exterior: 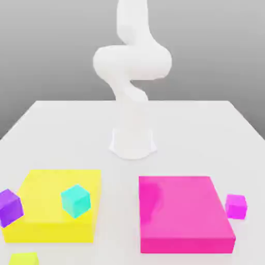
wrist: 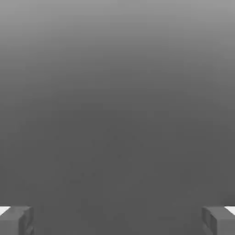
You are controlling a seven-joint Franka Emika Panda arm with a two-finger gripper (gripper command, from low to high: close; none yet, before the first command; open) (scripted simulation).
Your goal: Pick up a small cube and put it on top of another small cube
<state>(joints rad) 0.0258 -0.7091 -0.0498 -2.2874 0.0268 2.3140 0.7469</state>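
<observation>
On the table, exterior view: a cyan cube is sitting on a yellow slab, a purple cube touching its left edge; a magenta cube is lying beside a pink slab. Hand view: the gripper is standing wide, holding nothing.

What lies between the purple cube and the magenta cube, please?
In the exterior view: the yellow slab carrying the cyan cube, then the pink slab.

smooth matt white surface; flat yellow slab, flat pink slab and small cyan cube look smooth, plastic-like, faintly glossy.
</observation>
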